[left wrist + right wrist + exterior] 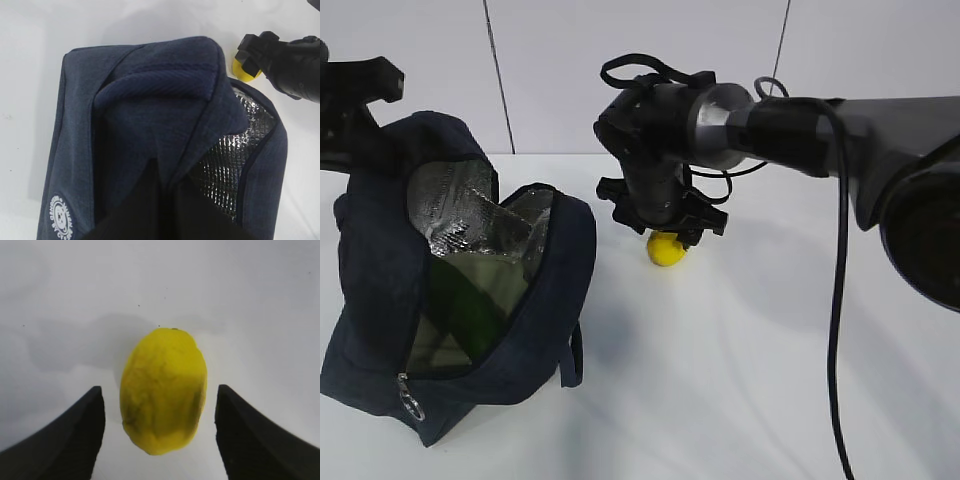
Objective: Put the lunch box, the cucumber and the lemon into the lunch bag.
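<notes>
**A:** White tabletop (750, 380), smooth and bare, pale panelled wall behind. Your right gripper (159, 405) stands spread wide with the lemon (163, 390) between its fingers (70, 440), a clear gap on each side, so nothing is grasped.

**B:** And my left?

**A:** Clenched. It appears to pinch the rim of the lunch bag (380, 290), though the contact itself is hidden. Inside the open mouth you see crinkled silver foil and something green; I can't tell lunch box from cucumber.

**B:** What should worry you?

**A:** The lemon is a dimpled oval on a slick surface. If you close off-centre, I'd expect it to roll or squirt out of the fingers. The bag is soft navy fabric, so if the left hold slips, the mouth could sag shut before the lemon arrives.
</notes>
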Robot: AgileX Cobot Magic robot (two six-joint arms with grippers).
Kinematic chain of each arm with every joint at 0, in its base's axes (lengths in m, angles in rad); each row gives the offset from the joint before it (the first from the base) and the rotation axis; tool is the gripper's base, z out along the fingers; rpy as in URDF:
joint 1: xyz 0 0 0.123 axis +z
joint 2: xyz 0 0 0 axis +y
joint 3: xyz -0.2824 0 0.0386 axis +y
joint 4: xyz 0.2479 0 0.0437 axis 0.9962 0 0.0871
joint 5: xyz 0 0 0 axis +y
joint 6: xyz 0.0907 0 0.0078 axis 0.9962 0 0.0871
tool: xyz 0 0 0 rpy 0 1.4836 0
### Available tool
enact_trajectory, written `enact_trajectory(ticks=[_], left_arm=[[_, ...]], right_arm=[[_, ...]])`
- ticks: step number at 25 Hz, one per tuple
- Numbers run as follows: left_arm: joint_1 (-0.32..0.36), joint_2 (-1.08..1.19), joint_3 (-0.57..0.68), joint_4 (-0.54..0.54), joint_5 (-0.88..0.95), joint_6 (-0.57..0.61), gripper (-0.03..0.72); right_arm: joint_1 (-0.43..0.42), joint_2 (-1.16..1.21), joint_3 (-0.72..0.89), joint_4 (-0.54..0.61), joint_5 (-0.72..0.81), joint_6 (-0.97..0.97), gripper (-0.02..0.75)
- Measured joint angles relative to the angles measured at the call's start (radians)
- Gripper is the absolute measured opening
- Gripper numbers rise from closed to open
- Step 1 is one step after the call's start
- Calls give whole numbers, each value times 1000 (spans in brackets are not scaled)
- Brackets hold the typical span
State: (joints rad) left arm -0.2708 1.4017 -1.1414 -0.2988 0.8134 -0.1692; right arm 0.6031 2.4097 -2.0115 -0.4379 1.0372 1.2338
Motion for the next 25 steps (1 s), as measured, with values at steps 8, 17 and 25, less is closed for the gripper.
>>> enact_trajectory(ticks=[8, 17, 25], left_arm=[[0, 0, 0, 0, 0, 0, -7], [0, 0, 0, 0, 0, 0, -7], [0, 0, 0, 0, 0, 0, -7]], right_arm=[[-4, 0, 0, -28, 0, 16, 525], [-6, 18, 0, -28, 0, 16, 525], [-6, 18, 0, -31, 2, 18, 464]])
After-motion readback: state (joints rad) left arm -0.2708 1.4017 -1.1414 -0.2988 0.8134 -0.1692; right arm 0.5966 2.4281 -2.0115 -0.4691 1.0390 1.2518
